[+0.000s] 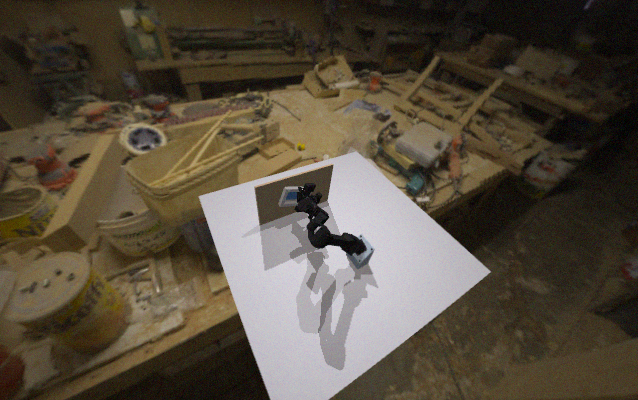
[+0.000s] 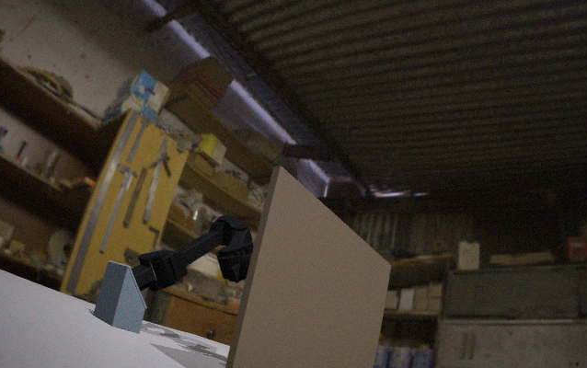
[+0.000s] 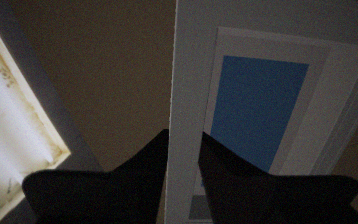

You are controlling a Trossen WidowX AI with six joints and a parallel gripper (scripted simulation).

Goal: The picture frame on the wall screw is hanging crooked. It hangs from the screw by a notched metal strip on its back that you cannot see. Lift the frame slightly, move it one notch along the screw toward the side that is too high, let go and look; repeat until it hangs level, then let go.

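The picture frame (image 1: 282,199) (image 3: 187,75) has a pale grey border and a blue picture. It is in front of the brown upright wall panel (image 1: 268,212) (image 2: 316,276) (image 3: 115,65). My gripper (image 1: 302,192) (image 3: 182,135) is shut on the frame's edge, with one black fingertip on each side of the border in the wrist view. In the top view the arm covers the frame's right part, and the frame looks small; its exact tilt is hard to tell. The screw and the notched strip are hidden. In the exterior view the panel hides the frame and my fingertips.
The arm's blue-grey base (image 1: 362,254) (image 2: 116,296) stands on the white table top (image 1: 414,280) (image 2: 22,317), in front of the panel. The panel's upper edge rises just above the frame. A cluttered workshop surrounds the table.
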